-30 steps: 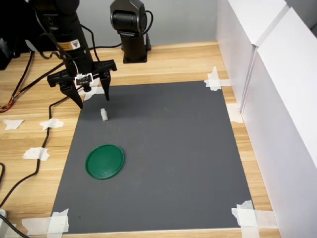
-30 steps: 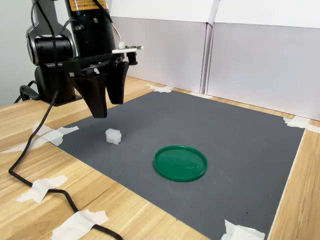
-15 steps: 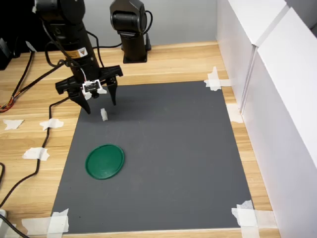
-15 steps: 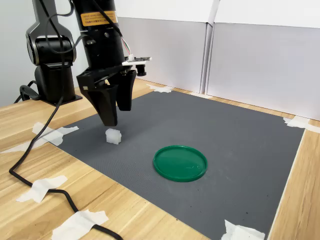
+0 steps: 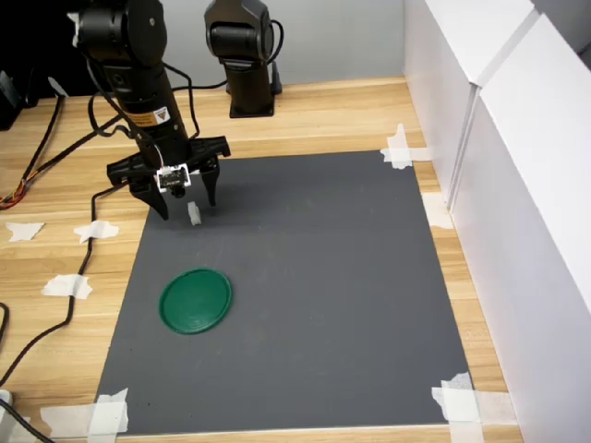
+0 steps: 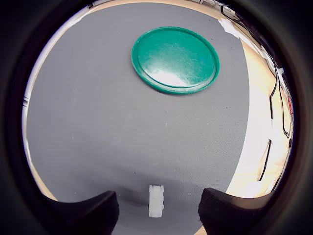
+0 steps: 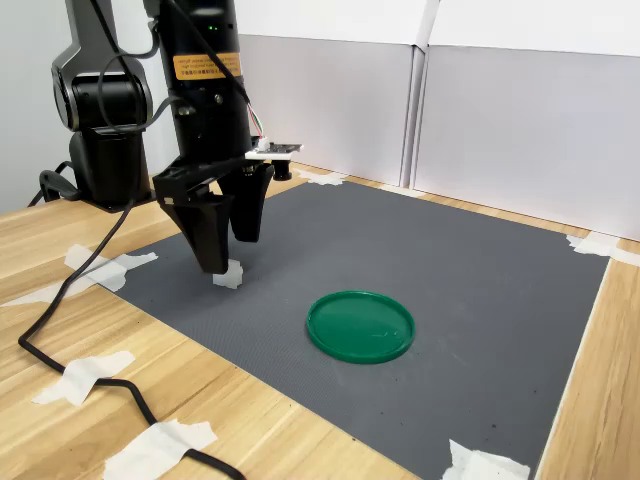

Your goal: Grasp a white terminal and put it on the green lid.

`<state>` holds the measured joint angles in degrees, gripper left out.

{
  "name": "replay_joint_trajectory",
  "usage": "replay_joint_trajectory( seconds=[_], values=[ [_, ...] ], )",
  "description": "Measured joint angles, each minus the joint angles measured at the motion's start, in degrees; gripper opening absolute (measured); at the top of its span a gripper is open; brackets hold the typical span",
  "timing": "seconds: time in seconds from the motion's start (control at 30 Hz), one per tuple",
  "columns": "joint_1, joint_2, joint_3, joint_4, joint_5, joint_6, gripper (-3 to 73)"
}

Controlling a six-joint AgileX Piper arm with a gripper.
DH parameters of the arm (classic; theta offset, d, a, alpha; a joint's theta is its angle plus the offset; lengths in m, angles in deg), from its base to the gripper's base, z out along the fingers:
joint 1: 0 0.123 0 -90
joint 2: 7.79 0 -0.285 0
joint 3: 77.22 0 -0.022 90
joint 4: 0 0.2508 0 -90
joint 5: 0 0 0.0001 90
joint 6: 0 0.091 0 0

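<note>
Pincer (image 5: 186, 205) spread wide, grasping nothing, lowered over the grey mat (image 5: 314, 277). White terminal (image 5: 194, 214) down on the mat between both fingers (image 6: 93, 215), touching neither. Green lid (image 5: 195, 300) well apart, nearer the first exterior view's bottom.

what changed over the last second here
The gripper came down with its jaws open and now straddles the white terminal, one finger on each side, as the wrist view shows. Nothing has been gripped yet. The terminal and the green lid stayed where they were on the gray mat.
</note>
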<state>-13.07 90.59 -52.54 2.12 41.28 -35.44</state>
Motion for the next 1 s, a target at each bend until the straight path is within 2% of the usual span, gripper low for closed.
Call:
replay_joint_trajectory(
  seconds=[0.67,0.8,1.0],
  values=[
    [0.00,4.28,0.06,-1.47,-0.41,0.19,66.9],
    [0.00,4.32,0.31,-1.47,-0.41,0.19,61.5],
    [0.00,4.32,0.82,-1.47,-0.35,0.15,46.7]
  ],
)
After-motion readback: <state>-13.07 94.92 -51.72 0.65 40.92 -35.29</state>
